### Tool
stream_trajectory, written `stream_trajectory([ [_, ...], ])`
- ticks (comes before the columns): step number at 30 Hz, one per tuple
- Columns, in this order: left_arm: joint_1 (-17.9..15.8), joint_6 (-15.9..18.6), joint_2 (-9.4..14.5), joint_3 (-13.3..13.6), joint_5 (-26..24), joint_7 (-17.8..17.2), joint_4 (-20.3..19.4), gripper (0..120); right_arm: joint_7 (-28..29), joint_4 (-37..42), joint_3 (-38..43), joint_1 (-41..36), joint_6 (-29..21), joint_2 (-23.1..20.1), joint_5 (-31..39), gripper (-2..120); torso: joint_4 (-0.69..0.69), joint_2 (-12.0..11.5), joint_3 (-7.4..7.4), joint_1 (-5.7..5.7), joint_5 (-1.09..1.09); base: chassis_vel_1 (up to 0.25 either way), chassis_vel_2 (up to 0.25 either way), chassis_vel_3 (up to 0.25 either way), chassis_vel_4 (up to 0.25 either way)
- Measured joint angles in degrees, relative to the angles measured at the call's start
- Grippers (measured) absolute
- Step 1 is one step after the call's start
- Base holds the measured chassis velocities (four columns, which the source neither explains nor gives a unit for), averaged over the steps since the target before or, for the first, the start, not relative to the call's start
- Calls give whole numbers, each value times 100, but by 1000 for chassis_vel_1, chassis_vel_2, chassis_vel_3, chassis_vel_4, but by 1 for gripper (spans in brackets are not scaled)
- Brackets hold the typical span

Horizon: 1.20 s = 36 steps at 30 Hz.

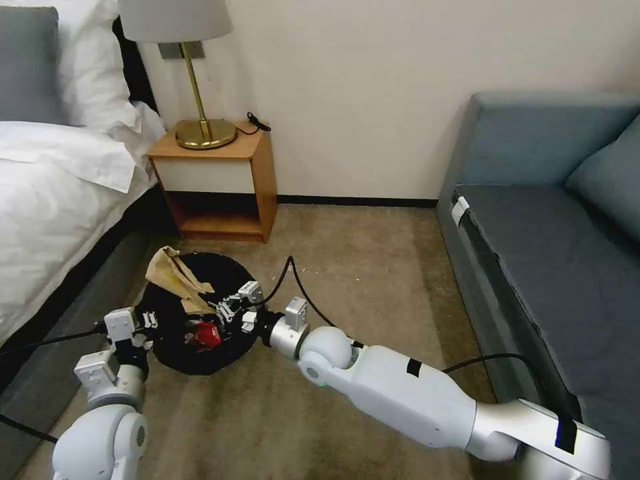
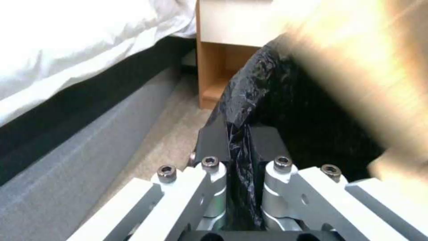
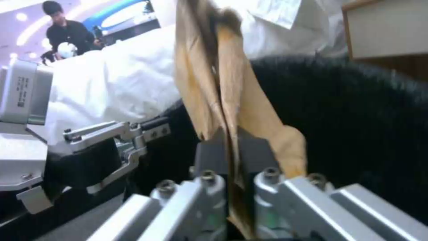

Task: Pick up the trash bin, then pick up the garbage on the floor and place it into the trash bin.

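The trash bin (image 1: 227,270), round with a wrinkly black liner, is near the bed's corner. My left gripper (image 1: 150,321) is shut on its near-left rim; the left wrist view shows the black liner (image 2: 263,87) pinched between the fingers of that gripper (image 2: 238,147). My right gripper (image 1: 223,308) reaches over the bin's opening and is shut on the tan paper bag (image 1: 170,270), which leans up and out over the far-left rim. In the right wrist view the bag (image 3: 214,83) is clamped in my right gripper (image 3: 232,147). A red-white packet (image 1: 208,335) lies inside the bin.
A wooden nightstand (image 1: 220,180) with a brass lamp (image 1: 200,127) stands just behind the bin. The bed (image 1: 53,200) runs along the left and a grey-blue sofa (image 1: 553,233) along the right. Open carpet (image 1: 373,267) lies between them.
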Motion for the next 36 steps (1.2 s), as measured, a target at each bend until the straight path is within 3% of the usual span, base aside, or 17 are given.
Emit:
stream_trajectory([
  [1, 0, 0, 0, 0, 0, 0, 0, 6, 0, 0, 0, 0, 0, 0, 0, 10, 0, 0, 0, 0, 0, 0, 0, 0, 0],
  [3, 15, 0, -19, 9, -14, 1, -13, 6, 53, 2, -11, -27, -30, 23, 14, 21, 0, 0, 0, 0, 0, 0, 0, 0, 0],
  [5, 18, 0, -24, 13, -16, 2, -16, 6, 53, -7, -10, -32, -30, 30, 8, 23, 0, 0, 0, 0, 0, 0, 0, 0, 0],
  [9, 41, 0, -59, 18, -18, 5, -34, 6, 6, -92, 23, -45, -42, 46, -105, 44, 0, 0, 0, 0, 0, 0, 0, 0, 0],
  [17, 46, 5, -75, 7, -18, 6, -54, 6, -71, -129, 86, -65, -37, 24, -203, 68, 0, 0, 0, 0, 0, 0, 0, 0, 0],
  [18, 45, 8, -77, -3, -20, 7, -54, 6, -108, -111, 142, -87, -16, -26, -307, 76, 0, 0, 0, 0, 0, 0, 0, 0, 0],
  [23, 33, 19, -52, -45, -141, 6, -54, 6, 9, 88, 413, -157, -11, -141, -746, 89, 1, 0, 0, 0, 1, 0, 0, 0, 0],
  [26, 10, 46, 7, -101, -373, -22, -48, 6, 472, 472, 1056, -347, -109, -372, -1532, 99, 0, 0, 0, 0, 1, 0, 0, 0, 0],
  [32, -75, 119, 68, -155, -962, -341, 31, 6, 734, 959, 2103, -791, -83, -831, -2302, 100, -1, -1, 0, 0, 1, 0, 0, 0, 0],
  [34, -103, 143, 68, -179, -1329, -557, 35, 6, 763, 1114, 2379, -995, -97, -933, -2467, 100, 0, -1, 0, 0, 1, 0, 0, 0, 0],
  [36, -137, 99, 68, -224, -2186, -1035, 83, 6, 818, 1304, 2806, -1421, -57, -1039, -2670, 100, -1, -1, 0, 0, 2, 0, 0, 0, 0],
])
